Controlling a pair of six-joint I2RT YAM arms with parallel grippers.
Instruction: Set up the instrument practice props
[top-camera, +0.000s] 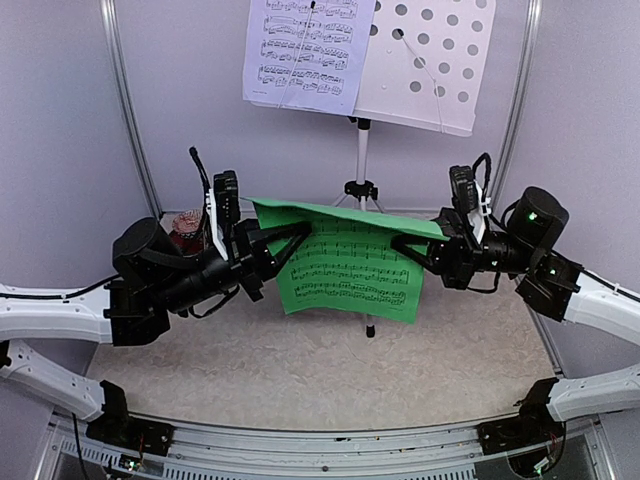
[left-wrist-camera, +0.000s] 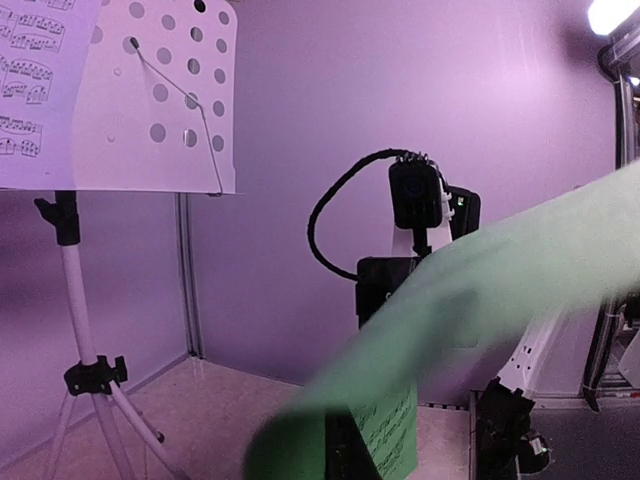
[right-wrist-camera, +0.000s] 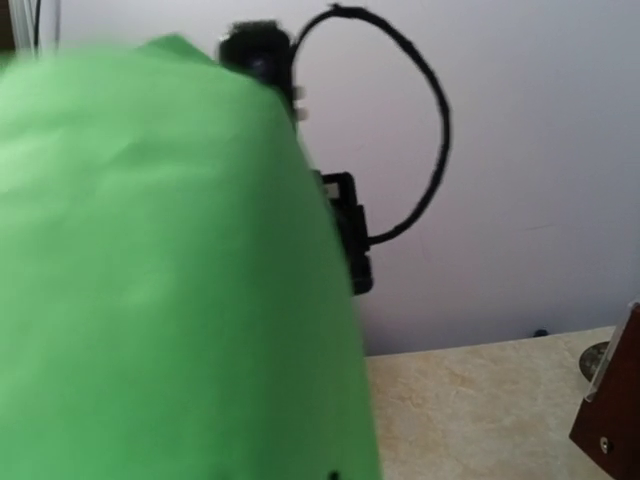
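Note:
The green music sheet (top-camera: 350, 268) hangs in mid-air between both grippers, in front of the silver tripod music stand (top-camera: 362, 165). My left gripper (top-camera: 300, 232) is shut on its upper left edge. My right gripper (top-camera: 402, 243) is shut on its upper right edge. The pale lavender sheet (top-camera: 305, 50) rests on the left half of the perforated grey desk (top-camera: 430, 65). The brown metronome (top-camera: 186, 229) stands behind my left arm and shows in the right wrist view (right-wrist-camera: 612, 410). The green sheet covers part of both wrist views (left-wrist-camera: 480, 280) (right-wrist-camera: 170, 280) and hides the fingers.
The stand's legs (top-camera: 368, 325) reach the table behind the green sheet. In the left wrist view, the stand's pole (left-wrist-camera: 78, 300) and desk (left-wrist-camera: 170, 100) are at the left. Grey walls and metal frame posts (top-camera: 128, 110) enclose the back.

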